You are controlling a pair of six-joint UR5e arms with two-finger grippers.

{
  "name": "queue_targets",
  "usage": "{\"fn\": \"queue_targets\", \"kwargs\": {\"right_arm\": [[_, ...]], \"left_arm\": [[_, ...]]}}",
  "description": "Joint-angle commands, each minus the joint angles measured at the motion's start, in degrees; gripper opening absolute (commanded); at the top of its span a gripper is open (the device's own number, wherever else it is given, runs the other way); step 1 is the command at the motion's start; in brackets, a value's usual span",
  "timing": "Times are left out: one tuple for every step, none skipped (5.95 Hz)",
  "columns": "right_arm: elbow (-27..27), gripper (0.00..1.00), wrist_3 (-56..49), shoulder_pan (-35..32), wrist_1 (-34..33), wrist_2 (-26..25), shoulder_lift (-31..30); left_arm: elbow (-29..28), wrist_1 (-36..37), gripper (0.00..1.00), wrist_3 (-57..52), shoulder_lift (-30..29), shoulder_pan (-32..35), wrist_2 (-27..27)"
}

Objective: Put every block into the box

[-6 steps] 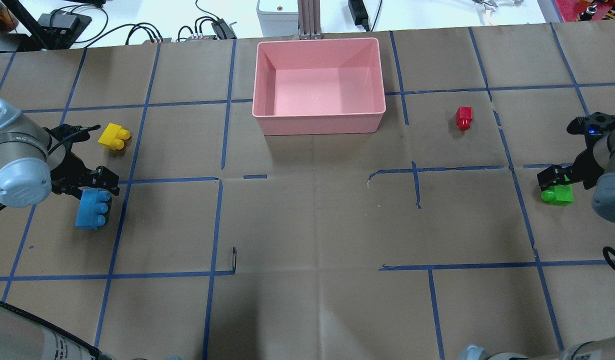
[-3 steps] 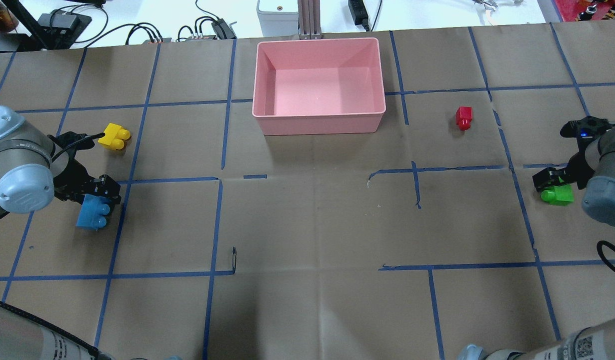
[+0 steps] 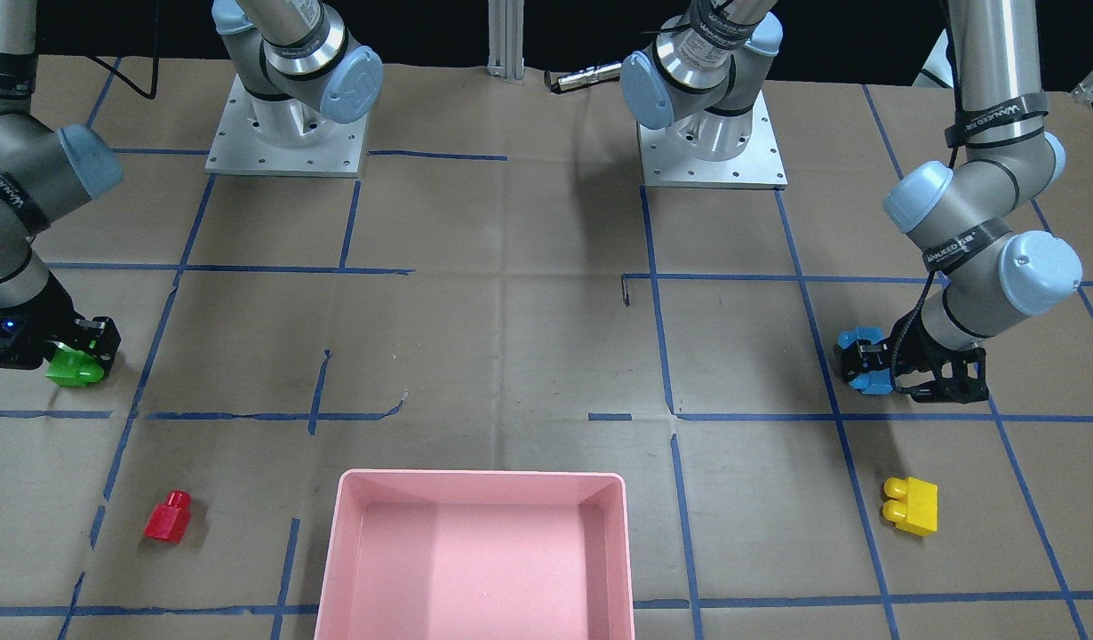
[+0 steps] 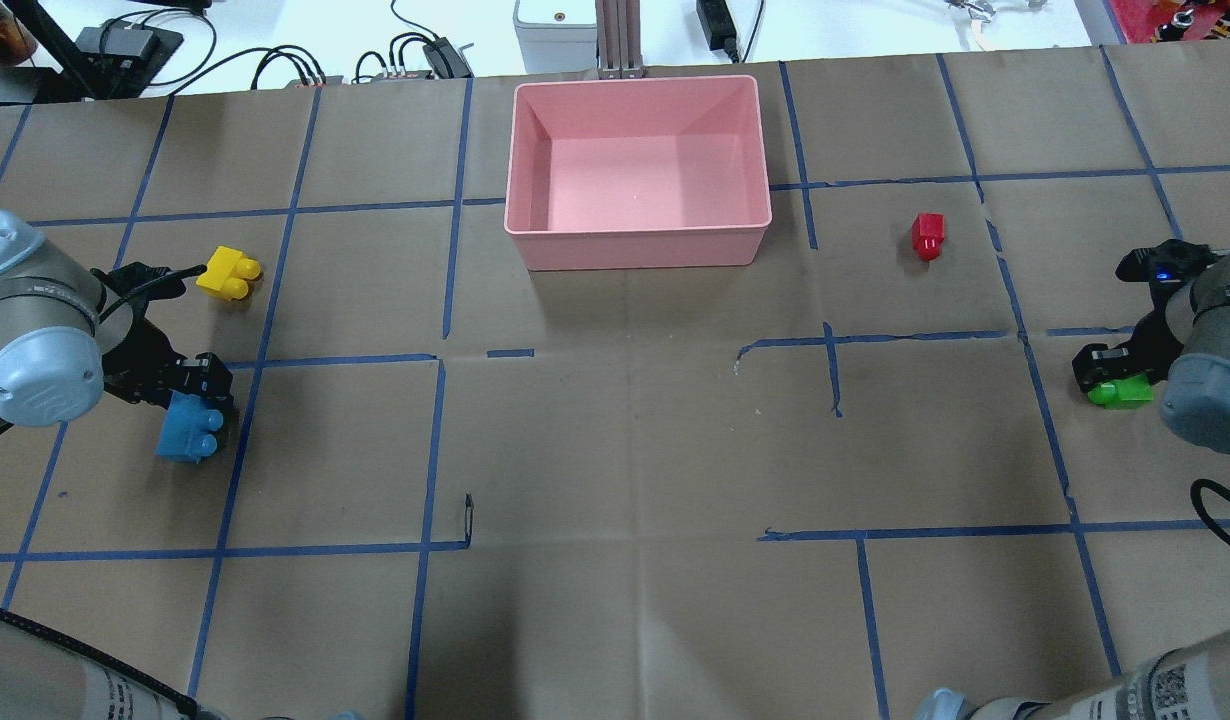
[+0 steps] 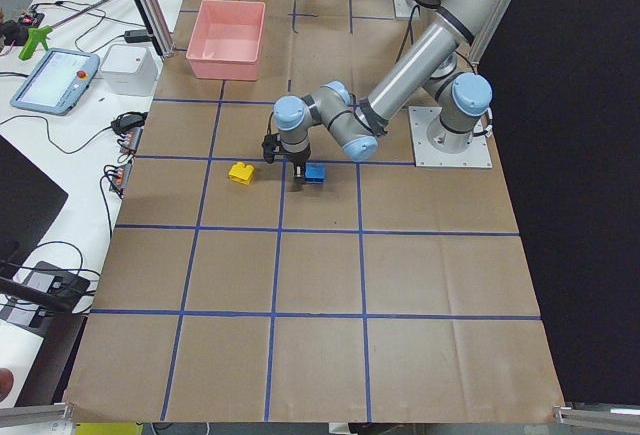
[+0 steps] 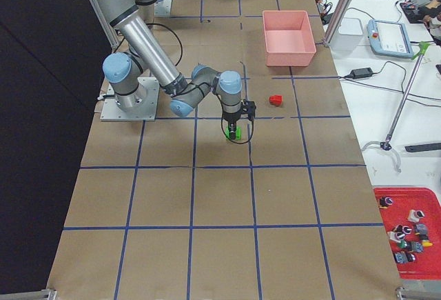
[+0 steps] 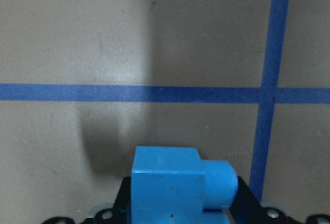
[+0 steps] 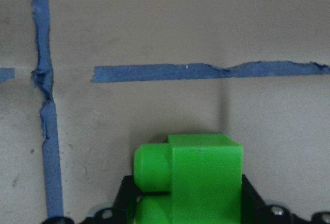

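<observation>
My left gripper (image 4: 190,398) is low at the table's left, shut on the light blue block (image 4: 187,440), which fills the bottom of the left wrist view (image 7: 170,188). My right gripper (image 4: 1115,378) is low at the table's right, closing on the green block (image 4: 1123,394), which shows close in the right wrist view (image 8: 196,183). Both blocks sit at table level. The yellow block (image 4: 227,274) lies just beyond the left gripper. The red block (image 4: 927,236) lies right of the pink box (image 4: 635,245), which stands empty at the far middle.
Brown paper with blue tape lines covers the table. Cables and devices (image 4: 125,45) lie beyond the far edge. The arm bases (image 3: 284,124) stand at the robot's side. In the front-facing view the box rim (image 3: 475,480) is at the bottom middle.
Both grippers have come lower over their blocks and cover more of them. The blue and green blocks shifted slightly. The yellow and red blocks and the box have not moved.
</observation>
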State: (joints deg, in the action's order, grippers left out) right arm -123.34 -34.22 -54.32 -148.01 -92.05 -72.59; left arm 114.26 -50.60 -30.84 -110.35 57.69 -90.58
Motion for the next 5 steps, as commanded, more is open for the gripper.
{"fn": "queue_targets", "kwargs": {"right_arm": [[0.9,0.05,0.11,-0.17,0.27,0.02,-1.05],[5.09,0.04,-0.67,-0.52,1.84,0.46,-3.58],[10.18,0.05,-3.55,-2.88,10.29,1.94,-7.96],[14.4,0.04,-5.84,-9.95,12.38,5.26,-9.22],[16.27,0.04,-7.43,-18.29,9.87,8.87,-8.71]], "left_arm": [[-1.65,-1.25,0.32,0.17,1.18,0.06,0.05],[-6.54,-9.26,0.31,0.52,5.63,0.32,0.05],[-17.12,-24.4,0.31,0.95,8.54,0.49,0.31],[-27.32,-33.86,0.31,1.31,7.18,1.45,1.27],[-33.51,-35.87,0.31,2.53,3.95,5.12,2.59]]}}
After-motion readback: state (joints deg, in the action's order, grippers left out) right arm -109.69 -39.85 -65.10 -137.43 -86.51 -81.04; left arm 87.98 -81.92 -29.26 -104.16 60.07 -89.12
